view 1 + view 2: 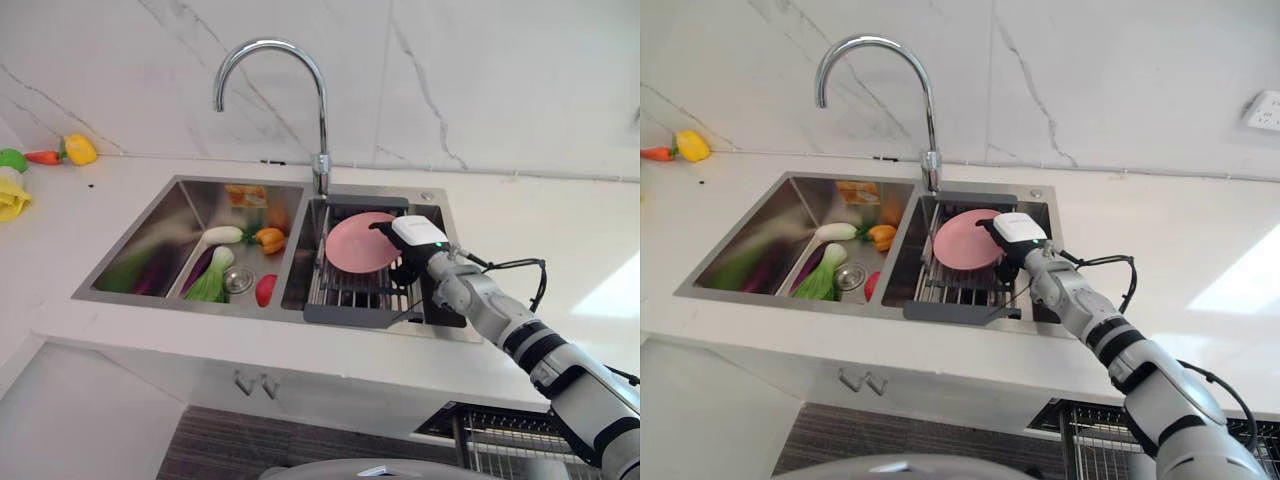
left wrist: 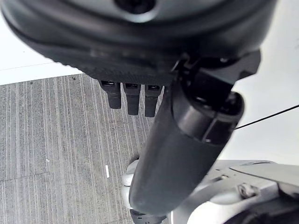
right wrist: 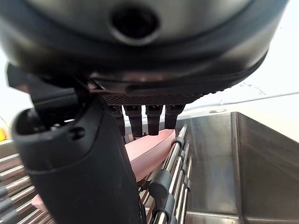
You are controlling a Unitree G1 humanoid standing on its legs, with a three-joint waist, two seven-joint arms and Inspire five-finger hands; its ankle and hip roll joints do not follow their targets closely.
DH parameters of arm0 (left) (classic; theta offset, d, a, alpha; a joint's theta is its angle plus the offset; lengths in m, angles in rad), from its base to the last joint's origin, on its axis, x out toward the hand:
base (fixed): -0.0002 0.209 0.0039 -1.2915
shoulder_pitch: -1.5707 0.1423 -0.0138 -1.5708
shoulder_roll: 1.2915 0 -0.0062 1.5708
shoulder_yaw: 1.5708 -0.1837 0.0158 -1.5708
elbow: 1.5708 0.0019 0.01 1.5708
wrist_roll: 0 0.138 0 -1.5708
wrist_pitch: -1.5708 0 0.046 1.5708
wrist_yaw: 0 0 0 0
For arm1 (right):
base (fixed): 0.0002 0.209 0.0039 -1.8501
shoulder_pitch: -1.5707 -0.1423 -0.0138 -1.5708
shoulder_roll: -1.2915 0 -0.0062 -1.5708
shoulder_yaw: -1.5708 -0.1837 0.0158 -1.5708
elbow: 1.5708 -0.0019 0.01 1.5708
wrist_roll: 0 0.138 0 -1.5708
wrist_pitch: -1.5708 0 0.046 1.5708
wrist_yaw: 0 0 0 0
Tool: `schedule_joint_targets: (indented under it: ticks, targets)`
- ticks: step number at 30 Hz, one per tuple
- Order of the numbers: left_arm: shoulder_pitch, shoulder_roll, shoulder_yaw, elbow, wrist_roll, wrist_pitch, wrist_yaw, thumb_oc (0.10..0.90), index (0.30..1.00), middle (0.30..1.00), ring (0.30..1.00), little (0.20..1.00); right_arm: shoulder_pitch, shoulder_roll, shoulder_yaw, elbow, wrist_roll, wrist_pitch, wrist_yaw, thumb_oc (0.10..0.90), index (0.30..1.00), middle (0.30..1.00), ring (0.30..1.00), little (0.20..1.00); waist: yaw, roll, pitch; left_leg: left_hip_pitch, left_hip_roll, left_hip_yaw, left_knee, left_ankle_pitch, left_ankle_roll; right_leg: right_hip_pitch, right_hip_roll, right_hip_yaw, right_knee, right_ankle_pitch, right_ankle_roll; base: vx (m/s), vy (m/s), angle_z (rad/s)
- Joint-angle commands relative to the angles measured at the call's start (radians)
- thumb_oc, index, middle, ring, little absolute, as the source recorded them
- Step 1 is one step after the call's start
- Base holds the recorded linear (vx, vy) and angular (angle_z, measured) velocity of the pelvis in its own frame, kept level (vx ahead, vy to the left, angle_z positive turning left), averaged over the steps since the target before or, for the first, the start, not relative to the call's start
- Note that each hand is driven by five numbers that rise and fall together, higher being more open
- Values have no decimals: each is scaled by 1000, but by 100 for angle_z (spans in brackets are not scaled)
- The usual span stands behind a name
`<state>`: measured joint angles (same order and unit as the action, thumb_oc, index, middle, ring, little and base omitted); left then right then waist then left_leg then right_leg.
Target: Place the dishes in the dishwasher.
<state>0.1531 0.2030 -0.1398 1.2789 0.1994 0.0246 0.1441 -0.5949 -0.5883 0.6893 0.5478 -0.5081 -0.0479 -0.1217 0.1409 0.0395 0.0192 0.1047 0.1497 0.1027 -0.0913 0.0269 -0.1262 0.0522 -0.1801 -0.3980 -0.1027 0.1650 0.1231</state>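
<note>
Right hand [image 1: 412, 243]: reached into the sink's right basin, at the pink plate's right edge. In the right wrist view the fingers [image 3: 140, 122] point down at the plate and the thumb [image 3: 79, 177] lies alongside; whether they pinch the rim I cannot tell.
Left hand [image 2: 140, 100]: idle, hanging over the striped floor [image 2: 51, 135], fingers straight, holding nothing.
Pink plate [image 1: 358, 241]: lying nearly flat on the dark dish rack [image 1: 350, 290] that sits in the right basin, below the tap [image 1: 280, 90].
Dishwasher rack [image 1: 520, 440]: a wire basket shows at the lower right, below the counter [image 1: 540, 230]; probably the target.
Step in hand: taking hold of the plate, as I judge it.
Doing it well: get thumb and fingers on opposite faces of the rim, clamp firmly, then lift straight up clear of the rack's wires before swinging away, minding the basin wall.
Left basin [image 1: 170, 240]: toy vegetables, not part of the job.
Hard to make out: the contact between hand and rim is masked by the hand's bulk; the dishwasher rack is cut off at the frame edge.
</note>
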Motion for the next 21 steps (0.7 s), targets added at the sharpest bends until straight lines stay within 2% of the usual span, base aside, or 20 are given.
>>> schedule_joint_targets:
  ticks: [1,3,4,5,6,7,17,21]
  targets:
    - [-48,62,-47,35,-44,-3,7,800,900,900,900,900,-147,41,-33,37,-14,-3,-85,800,900,900,900,900,30,-42,7,-24,-57,21,4,-58,52,49,-56,-9,15,-140,46,10,0,3]
    - [-49,60,-45,31,-37,-3,8,800,900,900,900,900,-136,48,-41,13,-40,-5,-100,800,900,900,900,900,32,-41,8,-24,-58,19,4,-58,52,52,-58,-9,15,-140,47,0,0,0]
    - [-49,59,-45,29,-34,-3,9,800,900,900,900,900,-133,48,-41,1,-51,-6,-105,602,604,604,604,604,33,-41,8,-23,-58,19,4,-59,52,53,-58,-10,15,-140,46,0,0,0]
    - [-49,59,-45,27,-32,-3,9,800,900,900,900,900,-127,50,-44,-15,-64,-9,-111,573,559,559,559,559,33,-40,8,-22,-58,19,4,-59,52,54,-58,-12,15,-141,46,0,0,0]
    - [-50,57,-46,25,-29,-3,10,800,900,900,900,900,-125,52,-45,-25,-71,-11,-119,474,411,411,411,411,33,-40,8,-22,-58,18,4,-60,52,55,-58,-13,15,-141,46,0,0,0]
    - [-50,56,-46,23,-27,-3,10,800,900,900,900,900,-118,55,-50,-35,-76,-12,-125,400,300,300,300,300,34,-39,8,-20,-57,17,4,-60,52,56,-59,-14,15,-142,46,0,0,0]
    - [-47,49,-42,11,-17,2,28,800,900,900,900,900,-59,86,-111,-123,-66,-23,-188,400,300,300,300,300,36,-34,5,-14,-57,16,4,-65,55,62,-63,-20,15,-143,47,0,0,0]
    - [-40,44,-36,13,-15,7,34,800,900,900,900,900,-26,111,-153,-166,-21,-28,-211,400,300,300,300,300,33,-31,4,-10,-58,19,4,-67,56,66,-64,-21,15,-143,47,0,0,0]
